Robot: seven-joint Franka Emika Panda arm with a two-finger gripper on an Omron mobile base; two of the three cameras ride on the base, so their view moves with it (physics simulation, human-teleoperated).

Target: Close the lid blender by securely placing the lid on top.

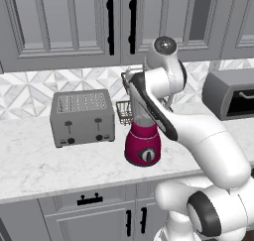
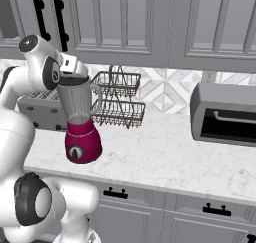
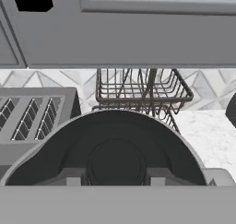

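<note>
Gripper (image 2: pixel 74 73) directly above the blender (image 2: pixel 80 122) mouth; finger spacing cannot be told. The lid (image 3: pixel 115 161), dark and round, sits in the jar's mouth just below the fingers. Toaster (image 1: pixel 82 117) left; wire rack (image 2: pixel 117 99) behind, on the counter (image 2: pixel 165 152).

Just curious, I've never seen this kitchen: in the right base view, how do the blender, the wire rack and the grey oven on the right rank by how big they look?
1. Oven
2. Blender and wire rack: look alike, so no ranking
</note>
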